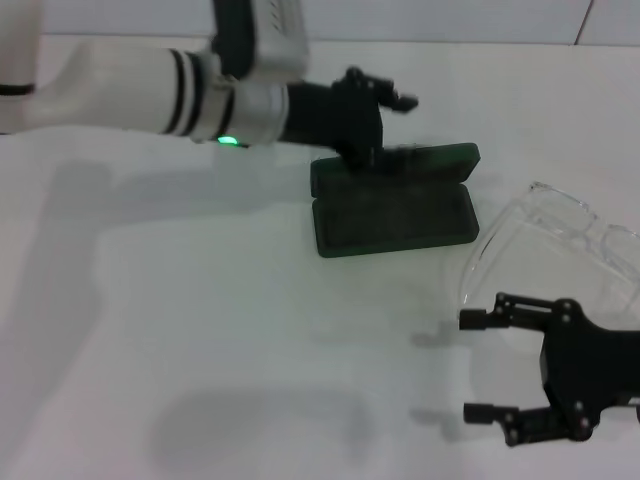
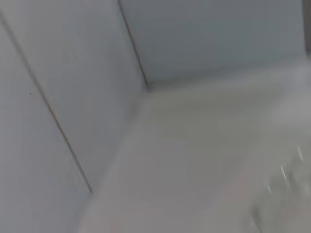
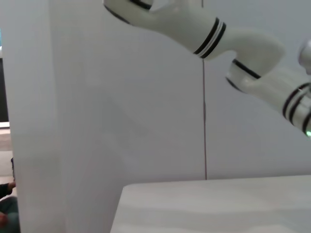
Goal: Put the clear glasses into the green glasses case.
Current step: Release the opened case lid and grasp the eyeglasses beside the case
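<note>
The green glasses case lies open in the middle of the table in the head view. Its ribbed tray faces me and its lid stands behind. My left gripper reaches in from the left and sits over the lid's left end. To the right of the case, the clear glasses rest on the table. My right gripper hovers open just in front of the glasses, pointing left, with nothing between its fingers. Neither wrist view shows the case, but the left one shows part of the glasses.
The white table stretches to the left and front. A pale wall runs along the back. The right wrist view shows my left arm against a wall panel, with the table edge below.
</note>
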